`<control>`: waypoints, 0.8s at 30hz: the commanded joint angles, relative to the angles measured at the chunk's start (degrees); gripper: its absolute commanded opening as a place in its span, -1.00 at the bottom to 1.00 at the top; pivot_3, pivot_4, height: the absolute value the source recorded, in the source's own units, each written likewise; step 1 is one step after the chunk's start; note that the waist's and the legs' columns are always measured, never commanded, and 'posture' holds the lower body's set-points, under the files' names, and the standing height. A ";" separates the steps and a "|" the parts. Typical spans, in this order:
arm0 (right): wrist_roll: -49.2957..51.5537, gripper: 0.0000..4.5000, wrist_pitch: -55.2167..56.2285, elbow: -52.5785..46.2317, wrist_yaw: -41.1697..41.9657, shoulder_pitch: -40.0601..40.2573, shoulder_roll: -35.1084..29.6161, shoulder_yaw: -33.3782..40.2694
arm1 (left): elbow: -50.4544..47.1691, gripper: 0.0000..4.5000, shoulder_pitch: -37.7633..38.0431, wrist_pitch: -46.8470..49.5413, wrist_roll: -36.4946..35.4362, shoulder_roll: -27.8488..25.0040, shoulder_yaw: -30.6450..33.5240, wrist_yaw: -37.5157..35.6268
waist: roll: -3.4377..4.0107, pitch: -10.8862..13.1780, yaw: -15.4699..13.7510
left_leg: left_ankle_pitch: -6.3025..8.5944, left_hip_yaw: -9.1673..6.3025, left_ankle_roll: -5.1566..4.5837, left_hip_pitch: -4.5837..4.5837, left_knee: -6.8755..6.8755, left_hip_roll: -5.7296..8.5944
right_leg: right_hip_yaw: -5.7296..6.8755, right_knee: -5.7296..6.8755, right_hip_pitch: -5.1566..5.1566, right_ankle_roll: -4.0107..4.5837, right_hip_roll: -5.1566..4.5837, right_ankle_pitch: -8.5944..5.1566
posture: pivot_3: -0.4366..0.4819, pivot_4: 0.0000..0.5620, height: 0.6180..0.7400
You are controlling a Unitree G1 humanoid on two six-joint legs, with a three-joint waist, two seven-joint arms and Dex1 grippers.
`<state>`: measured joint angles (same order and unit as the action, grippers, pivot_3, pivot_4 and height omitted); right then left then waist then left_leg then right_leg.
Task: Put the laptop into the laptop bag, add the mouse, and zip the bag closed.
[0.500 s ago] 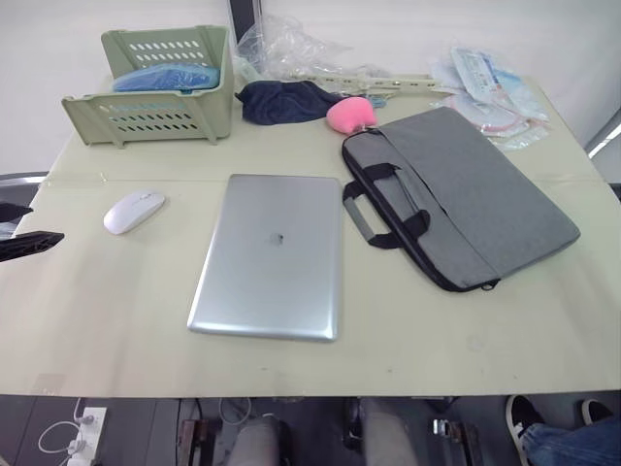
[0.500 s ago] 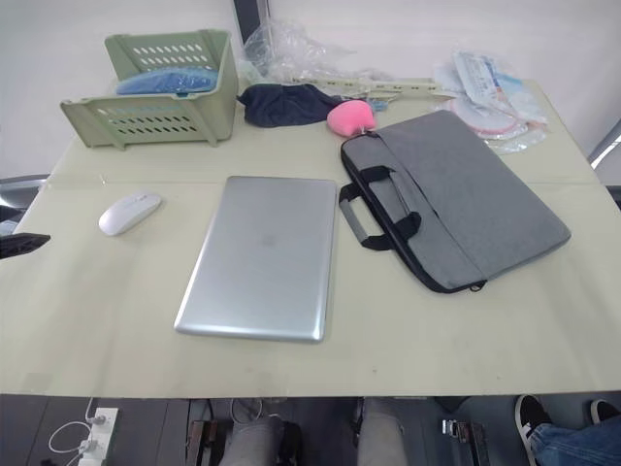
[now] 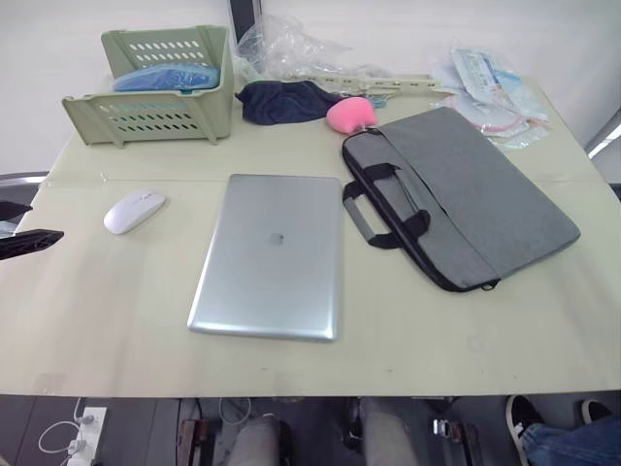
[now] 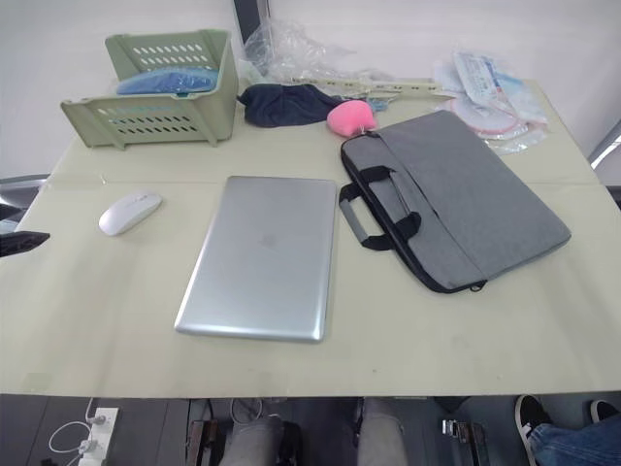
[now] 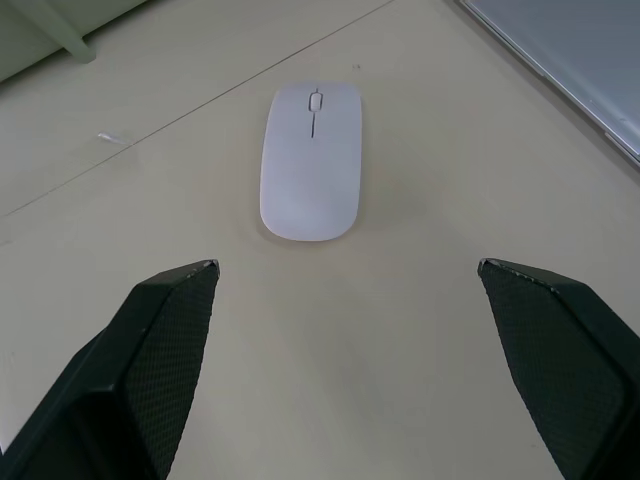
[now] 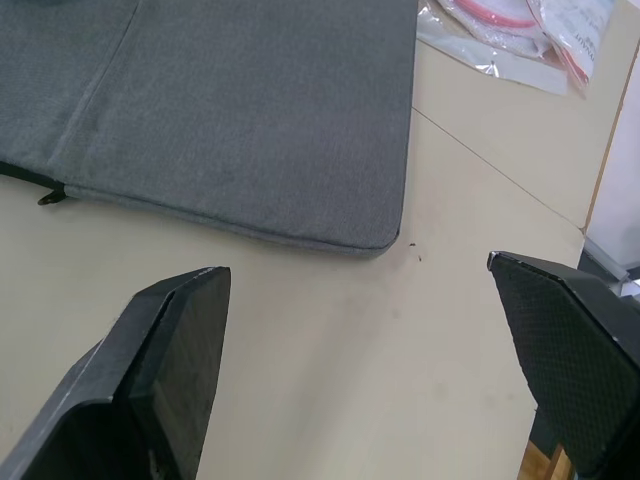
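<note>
On the table [image 3: 116,320] you have one laptop [image 3: 270,255], one mouse [image 3: 134,210], one bag [image 3: 461,194]; left gripper [image 5: 345,275] and right gripper [image 6: 360,270] both spread, empty; basket [image 3: 155,87] behind.

table [image 3: 116,320]: pale green-beige top, carrying everything below
mouse [image 5: 311,160]: lying flat just ahead of the left gripper [image 5: 348,268], in line with the gap between its wide-spread fingers
laptop [image 3: 270,254]: lying closed, beyond the mouse from the left gripper
laptop bag [image 6: 230,110]: lying flat just ahead of the right gripper [image 6: 360,270], whose fingers are standing wide apart; handles pointing toward the laptop
green basket [image 3: 155,85]: sitting far ahead of the left gripper, at the back edge
dark cloth [image 3: 281,101]: lying beside the basket
pink fuzzy lump [image 3: 350,114]: touching the bag's far corner
plastic packets [image 3: 490,92]: lying behind the bag
</note>
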<state>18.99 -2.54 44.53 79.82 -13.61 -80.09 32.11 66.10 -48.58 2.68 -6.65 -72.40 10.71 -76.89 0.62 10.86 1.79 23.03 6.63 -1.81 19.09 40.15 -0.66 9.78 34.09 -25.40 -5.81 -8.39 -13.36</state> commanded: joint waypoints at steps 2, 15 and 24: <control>0.18 1.00 0.45 0.48 -0.42 -1.07 -1.03 0.85 | -0.15 0.98 -0.75 -0.10 -0.67 -1.32 1.42 0.10 | 0.00 0.00 0.00 | 0.00 0.00 0.00 0.00 0.00 0.00 | 0.00 0.00 0.00 0.00 0.00 0.00 | -0.05 -0.47 1.00; 0.04 1.00 0.86 1.09 0.05 -1.58 -1.34 0.47 | -0.17 0.98 -0.31 0.01 -0.96 -1.49 1.84 -0.39 | 0.00 0.00 -0.01 | 0.00 0.00 0.00 0.00 0.00 0.00 | 0.00 0.00 0.00 0.00 0.00 0.00 | -0.05 -0.47 1.00; 0.26 1.00 0.29 0.58 0.65 -2.66 -0.92 -0.83 | -0.89 0.98 0.53 1.84 -1.73 -2.04 2.65 -1.84 | 0.00 0.00 0.01 | 0.00 0.00 0.00 0.00 0.01 0.00 | 0.00 0.01 0.00 0.00 0.00 0.00 | -0.05 -0.47 1.00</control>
<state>18.98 -2.34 45.43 79.87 -15.49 -80.09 30.90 66.08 -48.31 3.52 -6.85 -72.41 11.44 -77.76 0.63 10.86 1.79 23.03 6.62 -1.81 19.09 40.15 -0.67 9.78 34.10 -25.40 -5.81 -8.39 -13.36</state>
